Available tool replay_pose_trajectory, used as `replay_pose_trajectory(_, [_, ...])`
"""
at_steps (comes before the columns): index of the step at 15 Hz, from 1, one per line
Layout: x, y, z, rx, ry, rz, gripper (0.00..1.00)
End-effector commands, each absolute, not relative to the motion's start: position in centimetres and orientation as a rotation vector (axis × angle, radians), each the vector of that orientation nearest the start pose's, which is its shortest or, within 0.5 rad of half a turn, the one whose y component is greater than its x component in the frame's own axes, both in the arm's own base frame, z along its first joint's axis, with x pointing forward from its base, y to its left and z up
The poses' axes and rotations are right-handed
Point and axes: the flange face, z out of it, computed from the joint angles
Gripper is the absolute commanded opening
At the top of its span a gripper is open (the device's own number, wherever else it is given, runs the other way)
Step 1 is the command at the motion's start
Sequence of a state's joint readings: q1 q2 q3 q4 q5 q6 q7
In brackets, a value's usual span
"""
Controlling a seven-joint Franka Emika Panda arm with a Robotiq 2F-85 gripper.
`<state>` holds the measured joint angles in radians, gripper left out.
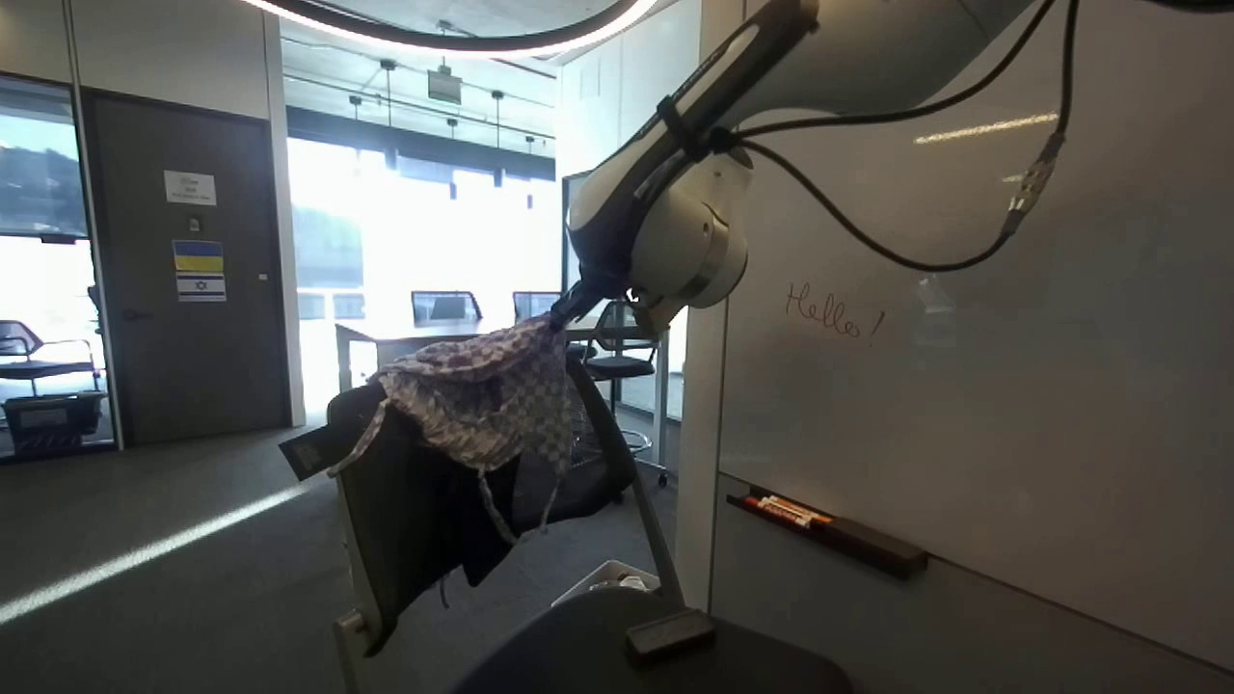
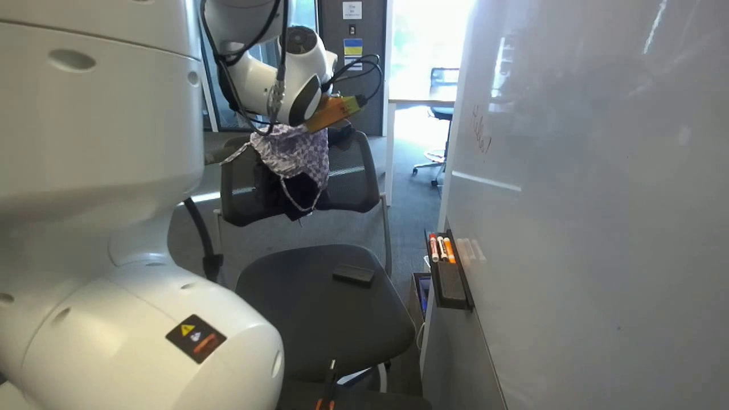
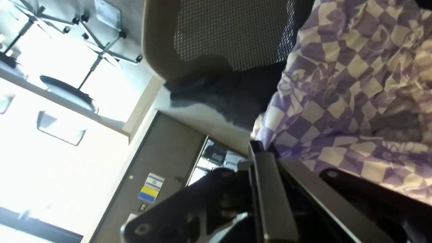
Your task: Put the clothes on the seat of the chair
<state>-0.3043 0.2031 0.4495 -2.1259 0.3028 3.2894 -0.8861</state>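
A purple-and-white checkered garment with thin straps drapes over the chair's backrest in both exterior views; it also fills the right of the wrist view. My gripper is shut on one edge of the garment, above the backrest. Its fingertips pinch the cloth in the wrist view. In an exterior view the wrist hides the fingers. A black cloth hangs under the garment on the mesh backrest. The dark chair seat lies below and in front, with a black eraser-like block on it.
A whiteboard stands beside the chair, with a protruding marker tray. A box sits on the floor near the seat. The robot's base is close to the seat. A table and other chairs are farther back.
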Motion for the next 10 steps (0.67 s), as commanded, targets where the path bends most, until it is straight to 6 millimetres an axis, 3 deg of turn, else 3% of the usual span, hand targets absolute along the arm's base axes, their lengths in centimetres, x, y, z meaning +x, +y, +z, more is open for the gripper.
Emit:
replay_pose_trajectory(1, [57.0, 5.9, 49.7, -2.725, -0.778, -1.783, 0.04])
replay_pose_trajectory(5, [53.3, 7.2, 55.6, -2.601, -0.603, -2.066, 0.04])
replay_pose_trajectory(9, [47.3, 4.6, 60.2, -2.557, -0.428, -2.338, 0.00])
replay_pose_trajectory(10, [45.9, 3.4, 60.8, -2.616, -0.410, -2.327, 0.01])
